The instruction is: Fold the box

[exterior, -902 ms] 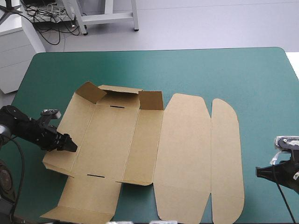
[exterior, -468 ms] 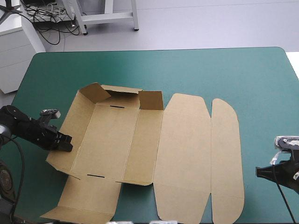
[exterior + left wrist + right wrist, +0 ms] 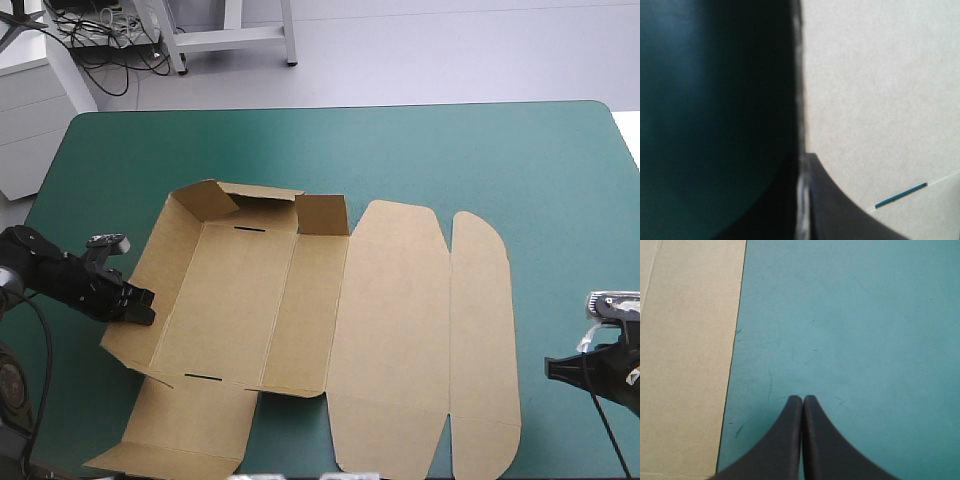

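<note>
Box (image 3: 240,300) lying mid-table on teal-green cover (image 3: 470,150); left wall tilting up, far corner flaps standing, lid panels lying flat toward right. Left gripper (image 3: 138,305) clamping left wall's edge, board passing between black fingers (image 3: 830,215); narrow slot (image 3: 901,195) showing in board just ahead. Right gripper (image 3: 803,400) hovering clenched, tips meeting, over bare cover just beside box's right edge, not touching.
</note>
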